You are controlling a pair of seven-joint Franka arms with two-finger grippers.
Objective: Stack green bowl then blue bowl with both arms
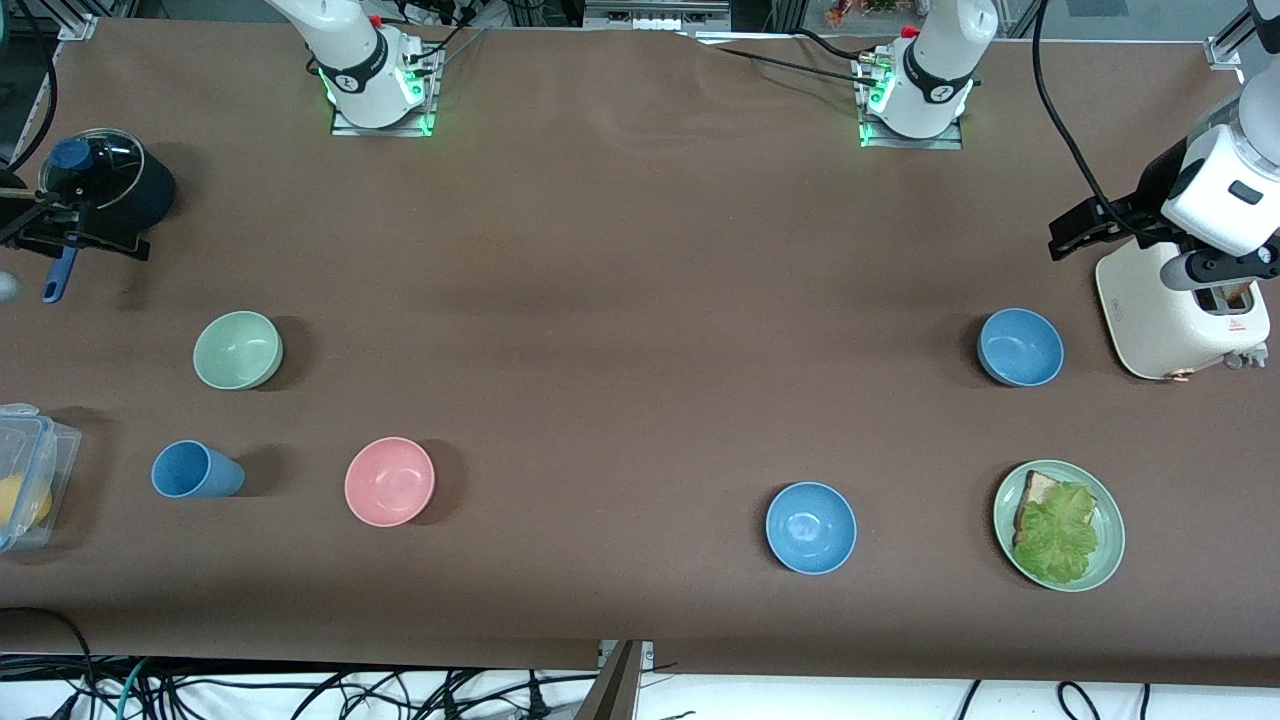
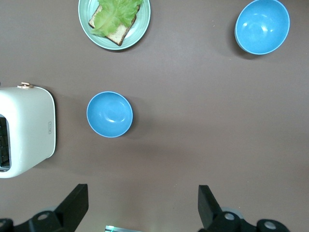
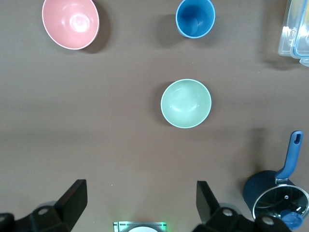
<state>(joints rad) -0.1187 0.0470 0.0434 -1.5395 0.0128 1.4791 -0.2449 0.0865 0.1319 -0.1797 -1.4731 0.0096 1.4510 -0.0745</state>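
Observation:
The green bowl (image 1: pixel 237 350) sits upright and empty toward the right arm's end of the table; it also shows in the right wrist view (image 3: pixel 186 103). Two blue bowls stand toward the left arm's end: one (image 1: pixel 1020 346) beside the toaster, also in the left wrist view (image 2: pixel 109 114), and one (image 1: pixel 810 527) nearer the camera, also in the left wrist view (image 2: pixel 262 26). My left gripper (image 2: pixel 142 193) is open and empty, high over the table by its base. My right gripper (image 3: pixel 141 188) is open and empty, high over the table by its base. Both grippers show in the front view.
A pink bowl (image 1: pixel 389 481) and a blue cup (image 1: pixel 195 470) stand nearer the camera than the green bowl. A green plate (image 1: pixel 1108 560) holds bread and lettuce. A white toaster (image 1: pixel 1180 310), a lidded dark pot (image 1: pixel 100 185) and a plastic container (image 1: pixel 30 475) sit at the table's ends.

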